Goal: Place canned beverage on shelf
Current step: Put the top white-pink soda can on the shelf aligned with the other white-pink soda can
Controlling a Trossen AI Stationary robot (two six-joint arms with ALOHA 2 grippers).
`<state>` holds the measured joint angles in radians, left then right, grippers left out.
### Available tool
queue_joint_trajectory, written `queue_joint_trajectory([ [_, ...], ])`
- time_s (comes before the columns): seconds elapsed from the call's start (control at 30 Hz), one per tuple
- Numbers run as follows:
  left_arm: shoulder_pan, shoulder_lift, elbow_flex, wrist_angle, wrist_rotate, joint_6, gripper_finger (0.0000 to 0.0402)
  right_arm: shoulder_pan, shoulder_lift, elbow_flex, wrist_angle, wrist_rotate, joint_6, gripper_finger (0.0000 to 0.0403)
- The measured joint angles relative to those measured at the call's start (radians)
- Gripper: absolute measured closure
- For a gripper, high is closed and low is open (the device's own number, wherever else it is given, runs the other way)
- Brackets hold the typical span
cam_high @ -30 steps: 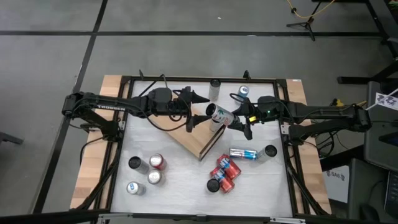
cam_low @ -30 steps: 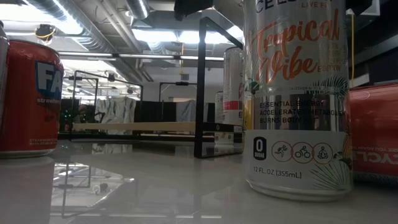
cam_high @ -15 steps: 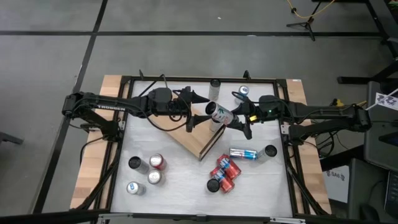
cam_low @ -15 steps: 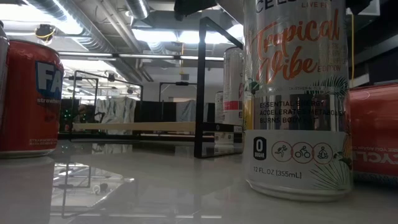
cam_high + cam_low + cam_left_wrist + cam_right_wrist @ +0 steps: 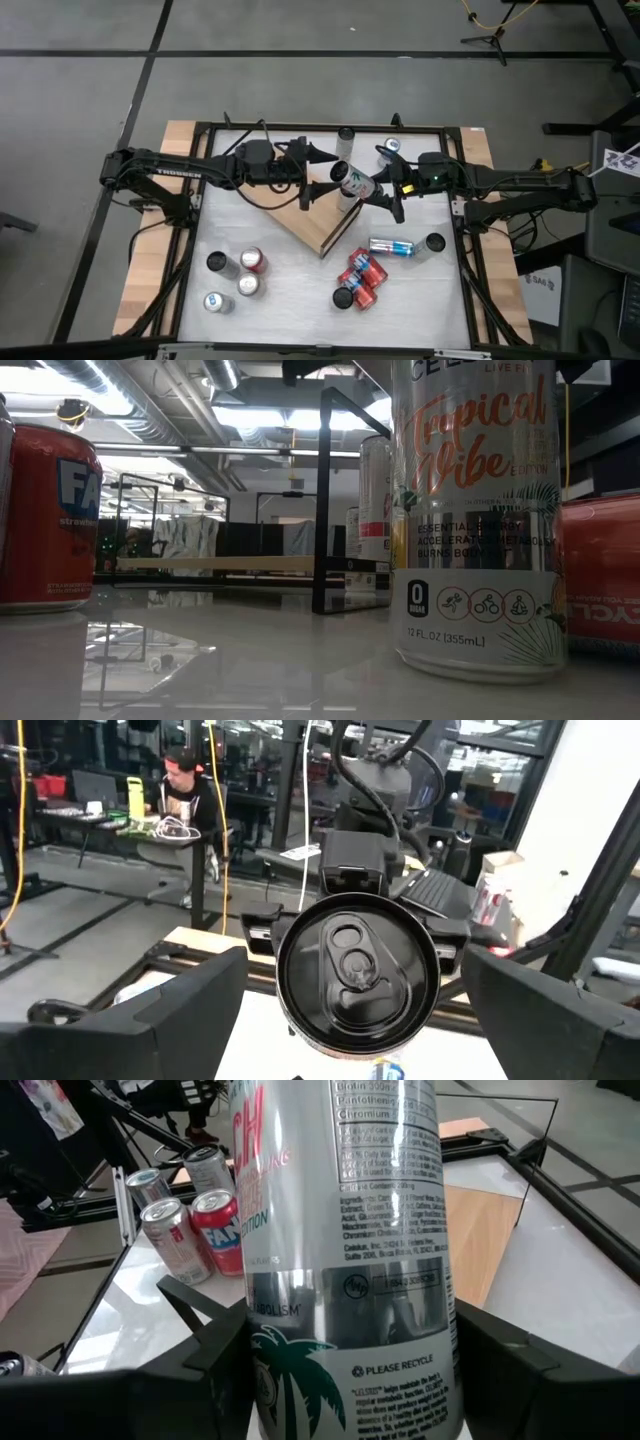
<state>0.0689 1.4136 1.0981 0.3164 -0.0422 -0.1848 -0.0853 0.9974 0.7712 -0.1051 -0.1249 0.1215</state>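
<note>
Shiny metal, pale wood

The can point(image 5: 345, 1270) between the right gripper's point(image 5: 385, 196) matt black fingers was glossy silver metal; the shelf point(image 5: 318, 222) beneath was smooth light wood.

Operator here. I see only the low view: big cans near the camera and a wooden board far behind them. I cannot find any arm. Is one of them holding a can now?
Observer: Yes. The right end effector is shut on a silver can with a palm-tree print, held sideways above the light-wood shelf board.
Operator: And where is the left arm?
Observer: The left end effector is open and faces the can's top. Its fingers stand on either side of the can, apart from it.
Operator: Does any can lie fallen on the table?
Observer: Yes. A blue and silver can lies on its side on the white tabletop, beside the shelf.
</note>
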Motion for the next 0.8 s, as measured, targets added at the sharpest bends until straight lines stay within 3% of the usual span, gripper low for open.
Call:
queue_joint_trajectory([
  [0.6, 0.051, 0.000, 0.000, -0.005, 0.138, -0.188, 0.0038, 0.000, 0.000, 0.000, -0.048, -0.052, 0.003, 0.0150],
  [0.8, 0.045, 0.000, 0.000, -0.090, 0.139, -0.235, 0.0038, 0.000, 0.000, 0.000, -0.094, -0.053, 0.038, 0.0150],
])
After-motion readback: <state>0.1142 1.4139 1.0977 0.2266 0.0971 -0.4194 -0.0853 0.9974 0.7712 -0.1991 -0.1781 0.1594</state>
